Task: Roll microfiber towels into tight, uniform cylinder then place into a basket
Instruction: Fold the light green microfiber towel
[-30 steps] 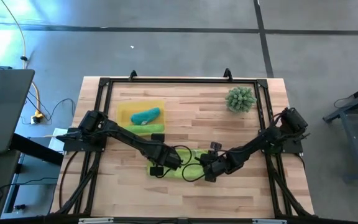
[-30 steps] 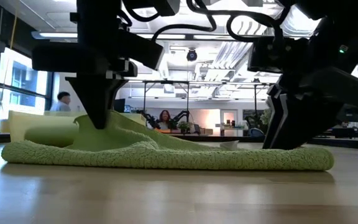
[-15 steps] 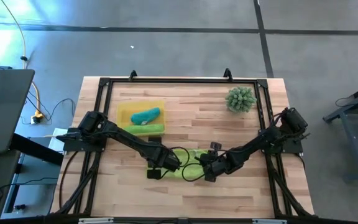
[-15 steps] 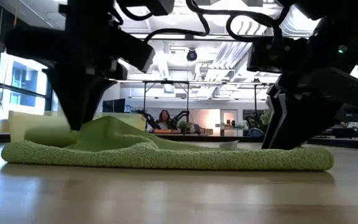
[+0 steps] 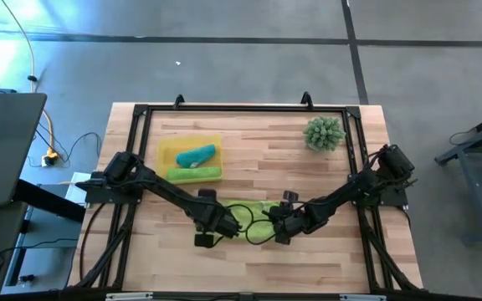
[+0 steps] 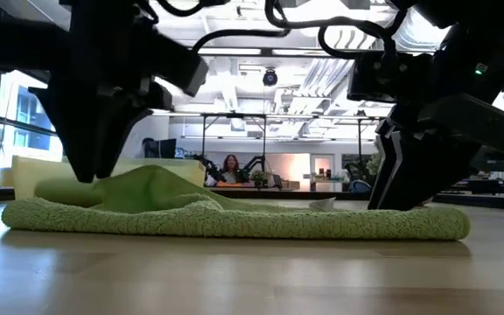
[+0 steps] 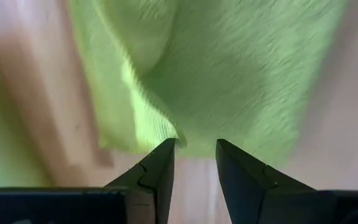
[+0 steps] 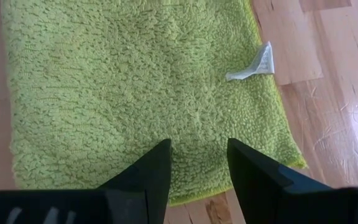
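A lime green microfiber towel [image 5: 253, 216] lies spread on the near middle of the wooden table [image 5: 258, 159], one edge folded up into a low hump. The left gripper [image 7: 192, 163] hovers at that raised edge, its fingers [image 7: 157, 171] slightly parted and holding nothing. The right gripper [image 8: 197, 163] sits at the towel's opposite edge, fingers apart, tips down on the pile near a small white tag [image 8: 253, 64]. Farther back on the left, the yellow basket [image 5: 167, 152] holds a rolled teal towel [image 5: 196, 155]; a rolled green towel [image 5: 195, 173] rests along its near rim. A spiky green plant [image 5: 324, 133] stands at the far right.
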### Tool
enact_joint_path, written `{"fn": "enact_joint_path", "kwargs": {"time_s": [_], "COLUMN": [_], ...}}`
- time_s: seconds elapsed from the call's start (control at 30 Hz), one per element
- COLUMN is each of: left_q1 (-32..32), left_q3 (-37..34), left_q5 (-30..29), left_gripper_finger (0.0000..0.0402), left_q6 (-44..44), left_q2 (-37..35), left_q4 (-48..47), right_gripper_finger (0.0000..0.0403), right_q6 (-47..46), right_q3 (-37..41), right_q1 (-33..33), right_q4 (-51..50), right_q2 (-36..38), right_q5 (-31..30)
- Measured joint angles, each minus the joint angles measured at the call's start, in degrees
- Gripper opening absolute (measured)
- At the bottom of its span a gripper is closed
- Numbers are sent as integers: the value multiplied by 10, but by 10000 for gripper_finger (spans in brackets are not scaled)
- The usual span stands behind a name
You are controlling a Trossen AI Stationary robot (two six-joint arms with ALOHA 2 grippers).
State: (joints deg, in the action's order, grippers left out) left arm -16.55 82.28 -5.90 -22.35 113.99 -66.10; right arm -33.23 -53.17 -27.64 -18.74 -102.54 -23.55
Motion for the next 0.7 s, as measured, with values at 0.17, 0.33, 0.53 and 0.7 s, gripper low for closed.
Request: {"fn": "enact_joint_path", "kwargs": {"time_s": [0.17, 0.33, 0.53, 0.7], "left_q1": [8, 13, -3, -9], "left_q3": [0, 1, 5, -11], "left_q5": [-47, -25, -2, -21], "left_gripper_finger": [106, 106, 106, 106], "left_q6": [-17, -21, 19, 54], "left_q2": [0, 0, 0, 0], "left_q4": [-75, -87, -13, 82], "right_gripper_finger": [149, 149, 149, 149], "right_q6": [0, 0, 0, -3], "right_q3": [0, 0, 0, 0], "right_q1": [0, 0, 0, 0], "right_q4": [2, 2, 2, 2], "right_q2": [0, 0, 0, 0], "right_q5": [-2, -2, -2, -1]}}
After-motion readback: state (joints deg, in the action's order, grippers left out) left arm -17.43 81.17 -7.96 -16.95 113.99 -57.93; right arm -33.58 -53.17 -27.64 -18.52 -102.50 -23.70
